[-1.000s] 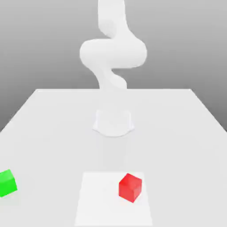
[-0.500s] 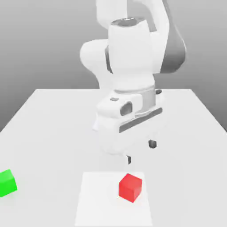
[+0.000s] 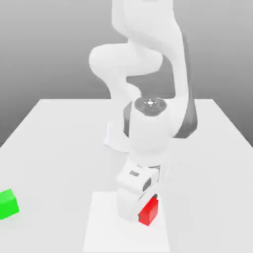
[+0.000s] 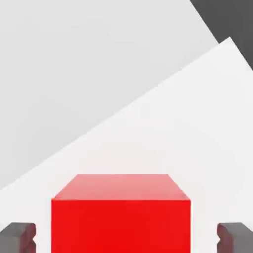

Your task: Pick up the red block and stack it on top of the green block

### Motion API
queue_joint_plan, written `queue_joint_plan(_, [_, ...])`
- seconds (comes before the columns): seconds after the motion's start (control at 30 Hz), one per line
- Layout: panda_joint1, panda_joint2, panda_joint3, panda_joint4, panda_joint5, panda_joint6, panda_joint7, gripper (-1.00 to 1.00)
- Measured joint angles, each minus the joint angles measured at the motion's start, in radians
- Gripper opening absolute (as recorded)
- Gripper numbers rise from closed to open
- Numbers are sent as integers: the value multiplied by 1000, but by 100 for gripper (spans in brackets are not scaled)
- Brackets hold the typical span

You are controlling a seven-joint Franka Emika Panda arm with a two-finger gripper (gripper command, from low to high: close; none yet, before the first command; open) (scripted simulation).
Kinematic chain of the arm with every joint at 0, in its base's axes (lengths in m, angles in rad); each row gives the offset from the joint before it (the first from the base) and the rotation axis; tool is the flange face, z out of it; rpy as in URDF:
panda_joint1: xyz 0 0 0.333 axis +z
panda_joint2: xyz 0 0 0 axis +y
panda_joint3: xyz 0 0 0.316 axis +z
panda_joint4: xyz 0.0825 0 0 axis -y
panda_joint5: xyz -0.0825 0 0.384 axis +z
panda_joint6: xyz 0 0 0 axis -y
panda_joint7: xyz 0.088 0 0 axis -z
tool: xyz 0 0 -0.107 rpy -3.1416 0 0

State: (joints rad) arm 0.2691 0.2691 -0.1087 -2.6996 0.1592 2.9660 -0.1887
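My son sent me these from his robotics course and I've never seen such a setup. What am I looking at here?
These are computer-simulated pictures of a white robot arm standing on a pale table. One picture is taken by a camera facing the arm. The other is from a camera on the arm's hand, looking past its fingers. On the table lie a red block, on a lighter square patch, and a green block far off at the exterior view's left. The gripper is down over the red block. Its two dark fingers sit on either side, with a gap at each side, so nothing is held yet.
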Motion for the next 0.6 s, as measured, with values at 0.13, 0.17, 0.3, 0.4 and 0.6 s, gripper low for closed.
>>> queue_joint_plan(0.13, [-6, 8, 7, 1, 3, 5, -2, -100])
queue_joint_plan(0.17, [-2, 0, 2, 0, -2, -1, 2, -100])
queue_joint_plan(0.3, [25, -84, -39, -10, -61, -69, 43, -100])
queue_joint_plan(0.4, [33, -154, -57, -21, -105, -127, 76, -100])
queue_joint_plan(0.6, [-50, -216, -103, -2, -136, -215, 16, -100])
